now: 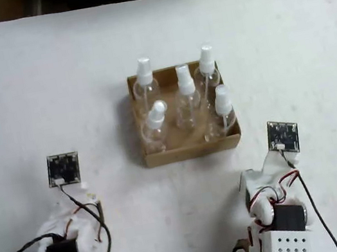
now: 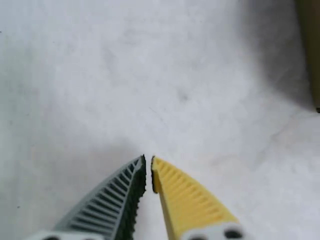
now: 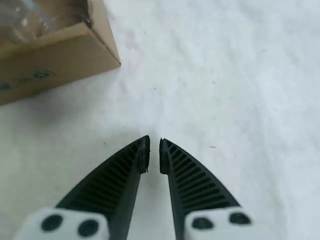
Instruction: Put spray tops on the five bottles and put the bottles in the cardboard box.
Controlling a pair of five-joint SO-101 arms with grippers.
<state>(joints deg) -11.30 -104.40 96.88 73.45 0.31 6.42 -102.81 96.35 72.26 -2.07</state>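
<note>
Your left claw is pinched almost closed. Its gray finger and yellow finger have only a thin crack between the tips, and it holds nothing. It hangs over bare white desk. Past it you can see a brown strip. That may be a wall of the box, but too little of it shows to be sure.

Your right claw is the same. Its two black fingers are nearly together at the tips, with nothing between them. It is over bare desk too, and a corner of the cardboard box lies near it.

From above, both arms sit at the near edge of the desk, one toward each near corner. The box sits between them and farther in, around the middle of the desk.

All five bottles are inside the box, and each has a white spray top. Three are in the back row and two in the front. The front bottle on the left arm's side leans a little.
</note>
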